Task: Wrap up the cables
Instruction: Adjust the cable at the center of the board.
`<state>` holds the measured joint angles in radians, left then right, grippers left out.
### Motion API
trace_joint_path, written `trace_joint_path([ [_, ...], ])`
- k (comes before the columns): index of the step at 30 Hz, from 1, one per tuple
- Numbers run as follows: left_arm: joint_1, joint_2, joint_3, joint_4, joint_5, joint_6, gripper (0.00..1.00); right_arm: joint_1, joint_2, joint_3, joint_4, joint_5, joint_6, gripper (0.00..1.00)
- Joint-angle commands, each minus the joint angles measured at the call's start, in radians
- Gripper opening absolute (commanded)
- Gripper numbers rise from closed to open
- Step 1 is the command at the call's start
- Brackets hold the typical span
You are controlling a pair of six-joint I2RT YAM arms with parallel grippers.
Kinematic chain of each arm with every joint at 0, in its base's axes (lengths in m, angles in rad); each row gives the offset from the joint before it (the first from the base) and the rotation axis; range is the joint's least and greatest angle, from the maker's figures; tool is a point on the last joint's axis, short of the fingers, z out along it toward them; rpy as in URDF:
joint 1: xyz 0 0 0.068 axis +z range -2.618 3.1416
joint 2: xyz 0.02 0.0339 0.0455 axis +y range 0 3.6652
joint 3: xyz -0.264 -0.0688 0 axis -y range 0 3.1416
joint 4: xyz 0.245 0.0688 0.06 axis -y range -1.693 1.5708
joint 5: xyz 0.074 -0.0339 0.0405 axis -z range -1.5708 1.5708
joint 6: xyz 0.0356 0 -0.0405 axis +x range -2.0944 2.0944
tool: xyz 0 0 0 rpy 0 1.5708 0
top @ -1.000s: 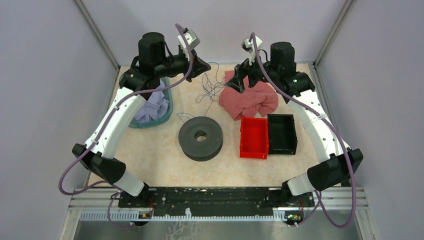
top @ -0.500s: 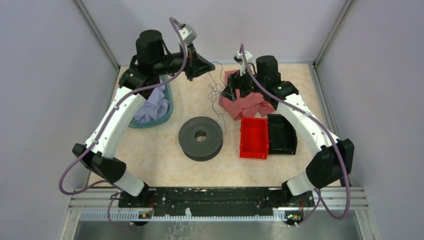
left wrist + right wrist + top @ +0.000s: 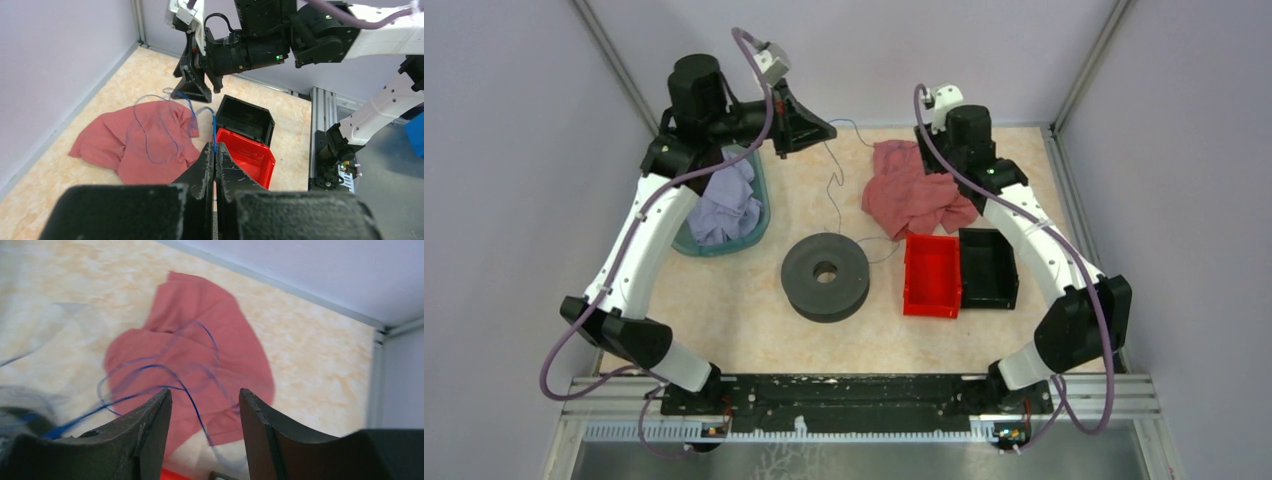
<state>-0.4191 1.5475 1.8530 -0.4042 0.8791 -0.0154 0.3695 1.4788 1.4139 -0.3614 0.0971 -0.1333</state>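
Observation:
The cable (image 3: pixel 828 180) is a thin dark blue-grey wire. It runs from my left gripper (image 3: pixel 827 127) down to the black spool (image 3: pixel 825 277), and another strand runs right over the red cloth (image 3: pixel 909 195). In the left wrist view my left gripper (image 3: pixel 215 150) is shut on the wire (image 3: pixel 214 132), which leaves its fingertips and loops over the cloth (image 3: pixel 100 140). My right gripper (image 3: pixel 921 155) hangs open over the cloth's far edge, also seen from the left wrist (image 3: pixel 195 92). In the right wrist view the gripper (image 3: pixel 205 391) has loose wire (image 3: pixel 195 409) passing between its fingers, unheld.
A red bin (image 3: pixel 932 275) and a black bin (image 3: pixel 989 267) stand side by side right of the spool. A teal basket (image 3: pixel 724 250) with lilac cloth sits at the far left under the left arm. Walls enclose the table on three sides.
My left gripper has risen and moved left, pulling the tangled loops out into a longer strand. My right gripper has moved from the cloth's left side a little to the right.

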Motion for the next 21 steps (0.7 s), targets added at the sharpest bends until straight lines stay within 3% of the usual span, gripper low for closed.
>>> trace_joint_path([
  [1, 0.068, -0.077, 0.021, 0.015, 0.120, -0.021, 0.00, -0.084, 0.016, 0.026, 0.070, 0.120, -0.073, 0.52],
  [7, 0.131, -0.105, 0.033, 0.019, 0.134, -0.021, 0.00, -0.122, -0.002, 0.026, 0.075, 0.110, -0.115, 0.43],
  [10, 0.132, -0.095, 0.034, 0.052, 0.133, -0.055, 0.00, -0.123, -0.035, 0.014, 0.044, -0.112, -0.113, 0.44],
  [14, 0.132, -0.070, 0.039, 0.098, 0.160, -0.104, 0.00, -0.115, -0.046, 0.020, -0.019, -0.540, -0.094, 0.55],
  [21, 0.123, -0.047, 0.038, 0.135, 0.155, -0.150, 0.00, -0.069, 0.031, 0.113, -0.003, -0.913, 0.153, 0.72],
])
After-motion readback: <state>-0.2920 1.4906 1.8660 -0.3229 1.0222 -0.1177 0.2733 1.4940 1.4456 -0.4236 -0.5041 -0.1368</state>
